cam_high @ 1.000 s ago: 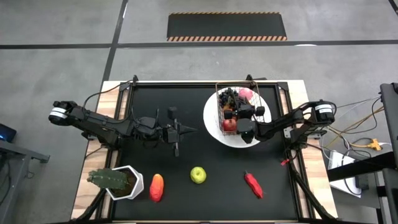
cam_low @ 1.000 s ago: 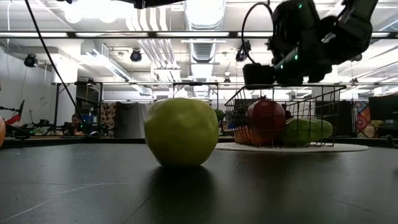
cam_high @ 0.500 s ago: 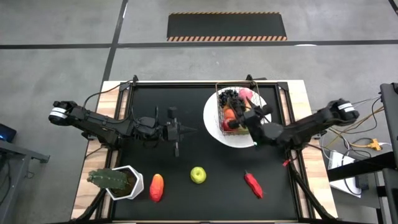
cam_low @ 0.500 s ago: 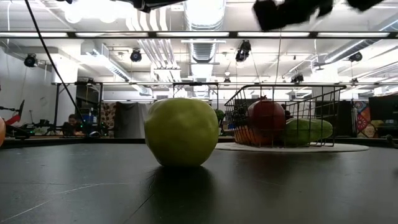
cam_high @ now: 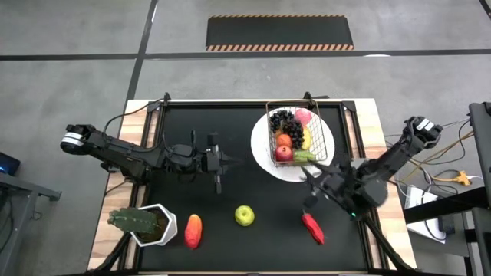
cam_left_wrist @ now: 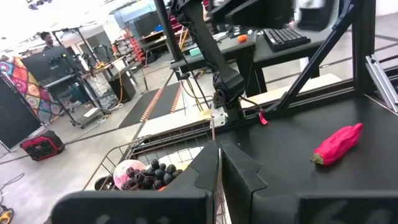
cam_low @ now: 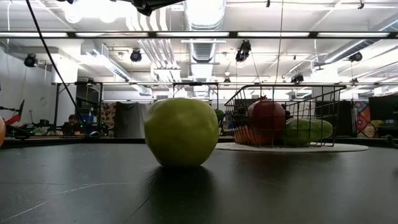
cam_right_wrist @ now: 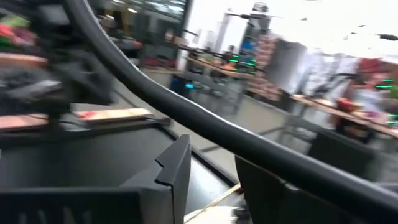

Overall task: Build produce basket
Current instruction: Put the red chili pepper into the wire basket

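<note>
Three pieces of produce lie outside the basket point(cam_high: 294, 136): green apple point(cam_high: 244, 215), red pepper point(cam_high: 312, 227), and orange-red fruit point(cam_high: 193, 231) beside the potted plant point(cam_high: 143, 223). Basket sits on the white plate point(cam_high: 265, 157), holding grapes point(cam_high: 284, 120), peach point(cam_high: 304, 115), red apple point(cam_high: 283, 153) and more. Right gripper point(cam_high: 310, 189) hangs between plate and red pepper, fingers apart, carrying nothing. Left gripper point(cam_high: 224, 162) rests mid-table, clenched, empty.
</note>
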### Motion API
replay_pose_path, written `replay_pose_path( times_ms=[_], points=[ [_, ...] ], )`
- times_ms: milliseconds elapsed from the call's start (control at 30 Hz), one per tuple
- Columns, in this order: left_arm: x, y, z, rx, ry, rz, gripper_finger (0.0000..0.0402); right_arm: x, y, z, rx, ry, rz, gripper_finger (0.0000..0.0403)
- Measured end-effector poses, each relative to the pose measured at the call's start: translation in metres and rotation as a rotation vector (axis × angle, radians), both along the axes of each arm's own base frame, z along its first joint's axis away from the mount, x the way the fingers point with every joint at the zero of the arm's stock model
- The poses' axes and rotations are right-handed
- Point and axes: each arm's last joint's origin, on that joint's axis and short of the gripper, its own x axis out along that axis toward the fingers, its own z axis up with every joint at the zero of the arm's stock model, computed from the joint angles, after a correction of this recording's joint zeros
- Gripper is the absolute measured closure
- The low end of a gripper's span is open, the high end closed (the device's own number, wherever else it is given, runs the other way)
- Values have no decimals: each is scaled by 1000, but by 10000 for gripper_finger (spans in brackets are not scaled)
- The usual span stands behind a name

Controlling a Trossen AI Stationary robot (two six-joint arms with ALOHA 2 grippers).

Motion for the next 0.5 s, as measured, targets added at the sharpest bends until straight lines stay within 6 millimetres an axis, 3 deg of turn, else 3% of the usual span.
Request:
replay_pose_path(
  times_ms=[267, 367, 433, 500],
  points=[
    [0, 0, 0, 0, 0, 0, 402, -32, 41, -8, 71, -54, 259, 329],
    [0, 0, 1, 0, 0, 0, 402, -34, 55, -23, 119, -32, 579, 346],
    [0, 0, 1, -1, -4, 0, 402, -30, 59, -37, 271, 74, 832, 359],
    [0, 0, 2, -4, -13, 0, 402, -23, 58, -50, 514, 217, 927, 371]
  ],
)
